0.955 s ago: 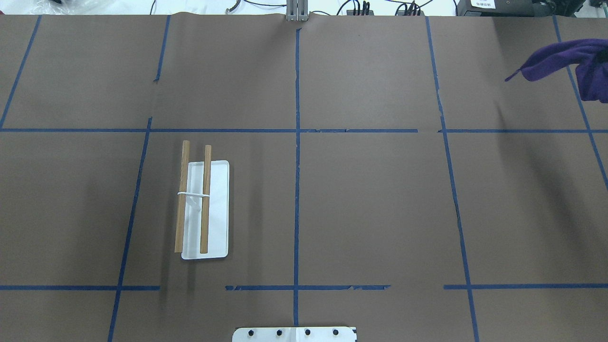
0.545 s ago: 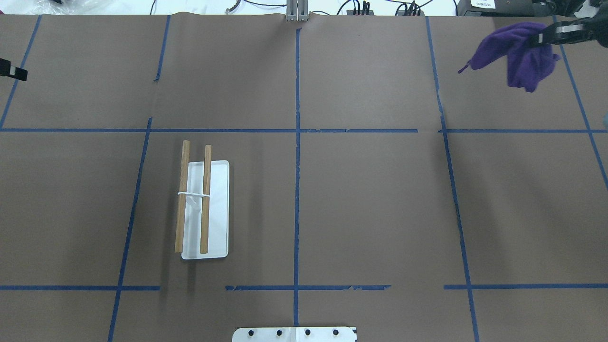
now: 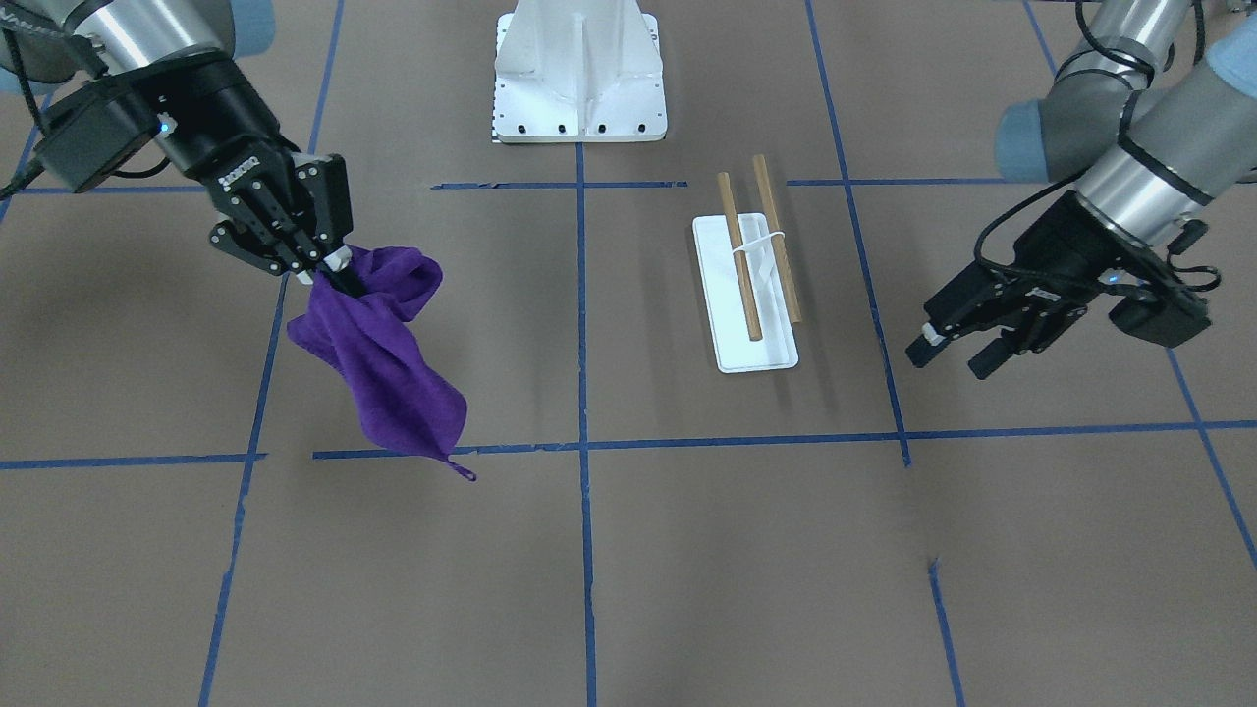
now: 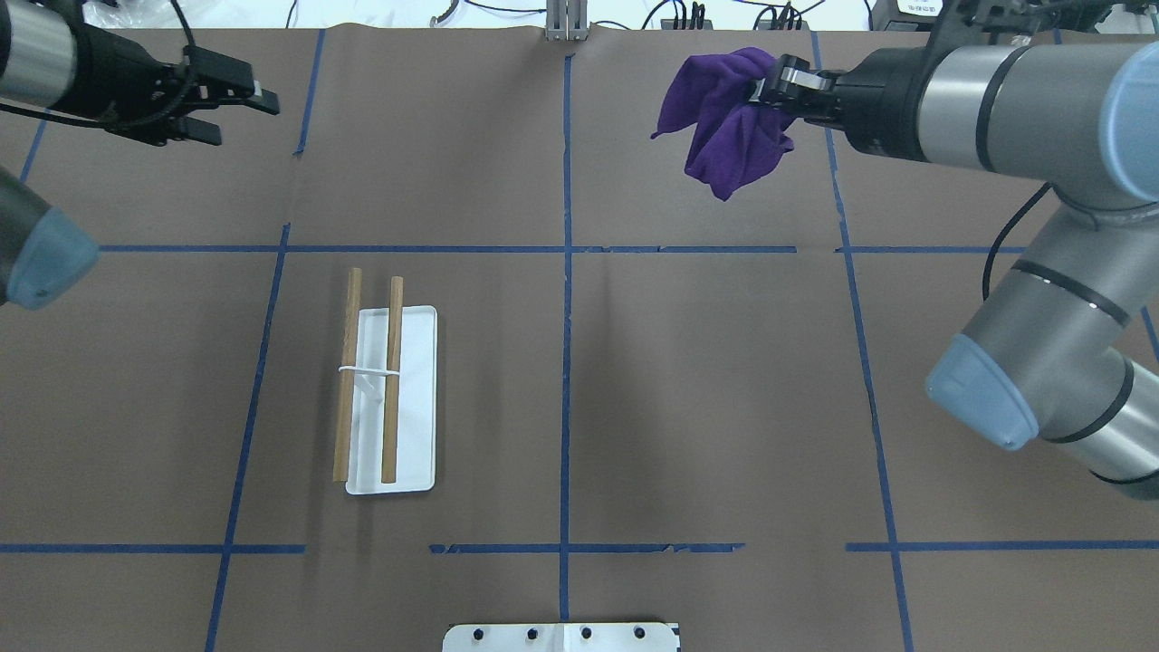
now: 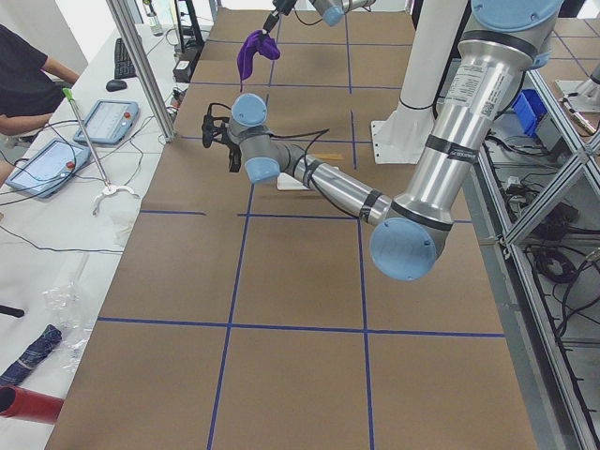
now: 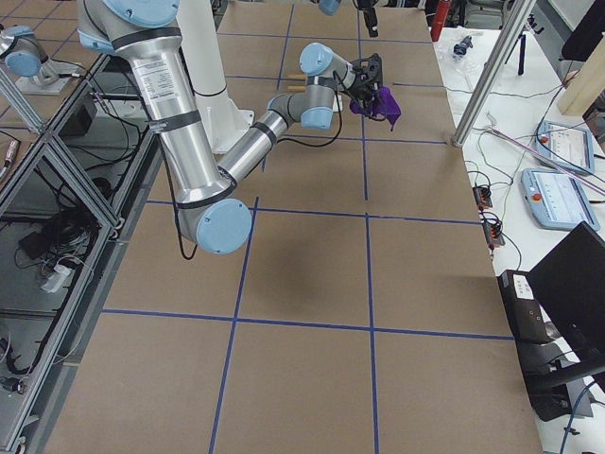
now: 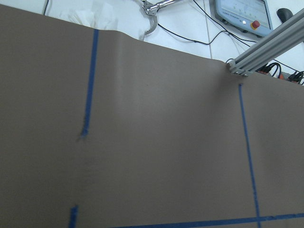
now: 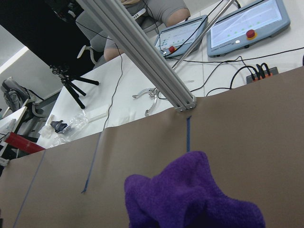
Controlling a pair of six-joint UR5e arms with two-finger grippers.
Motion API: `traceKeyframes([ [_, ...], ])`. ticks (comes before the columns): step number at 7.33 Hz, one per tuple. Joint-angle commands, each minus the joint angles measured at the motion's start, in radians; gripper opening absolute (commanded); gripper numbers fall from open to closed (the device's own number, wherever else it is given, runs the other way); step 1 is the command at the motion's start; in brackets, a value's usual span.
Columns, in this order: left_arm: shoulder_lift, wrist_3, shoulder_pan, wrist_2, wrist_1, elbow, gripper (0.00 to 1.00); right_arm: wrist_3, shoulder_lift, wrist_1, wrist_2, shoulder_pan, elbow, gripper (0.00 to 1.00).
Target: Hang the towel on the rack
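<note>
Towel [image 3: 383, 373], purple cloth, hung pinched in right gripper [image 4: 767, 91], carry step; left gripper [image 3: 951, 361] jaws spread, seemingly empty; next move called for passing towel to left gripper.

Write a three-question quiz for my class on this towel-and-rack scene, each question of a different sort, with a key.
1. True or false: the towel already hangs on the rack.
2. Which one holds the towel? A: left gripper. B: right gripper.
3. Fill in: the left gripper's fingers stand ____, with nothing between them.
Key: 1 false, it is held in the air, apart from the rack; 2 B; 3 open.
</note>
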Motion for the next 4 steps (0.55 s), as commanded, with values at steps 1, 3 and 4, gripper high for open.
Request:
traceKeyframes([
  [1,-0.068,-0.32,0.081,0.001,-0.044,-0.001,1.0,0.022,0.035,0.0,-0.153,-0.133,0.046,0.0],
  [3,-0.136,-0.573,0.147,0.002,-0.042,-0.004,1.0,0.02,0.035,-0.002,-0.271,-0.239,0.091,0.0],
  [4,-0.166,-0.662,0.164,0.002,-0.039,-0.001,1.0,0.008,0.036,0.0,-0.349,-0.304,0.099,0.0],
])
